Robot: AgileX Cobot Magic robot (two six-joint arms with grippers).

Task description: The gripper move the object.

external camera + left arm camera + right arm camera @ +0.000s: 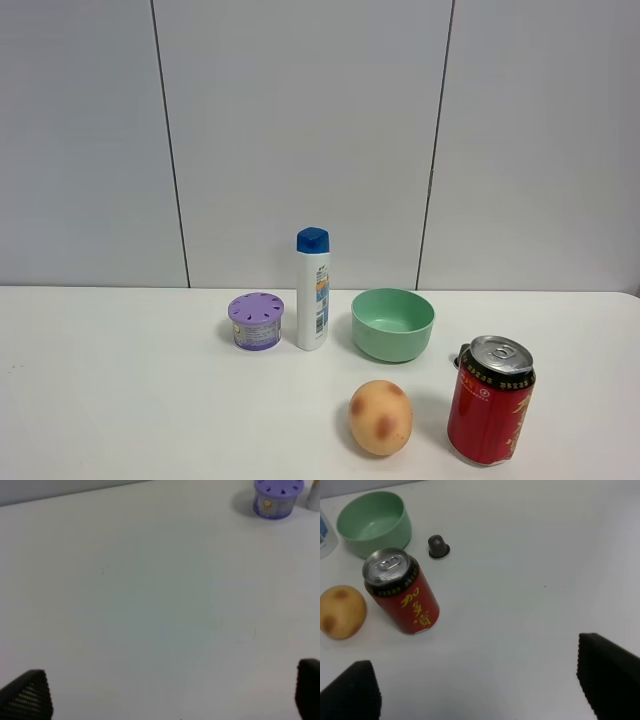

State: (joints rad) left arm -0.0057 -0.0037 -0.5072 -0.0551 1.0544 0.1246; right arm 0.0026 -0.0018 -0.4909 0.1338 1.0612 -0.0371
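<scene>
The object is a small squat tub (256, 320) with a lilac slotted lid. It stands on the white table, left of a white bottle. In the left wrist view the tub (277, 497) is far off, well beyond my left gripper (165, 697). That gripper's two black fingertips (27, 697) stand wide apart over bare table, open and empty. My right gripper (480, 690) is also open and empty, with its fingertips (607, 672) spread wide, short of the red can (402, 592). Neither gripper shows in the exterior high view.
A white bottle with a blue cap (313, 290) stands beside the tub, and a green bowl (393, 323) to its right. An orange-brown egg-shaped ball (380, 417) and a red drink can (490, 400) stand nearer the front. A small dark capsule (438, 546) lies between bowl and can.
</scene>
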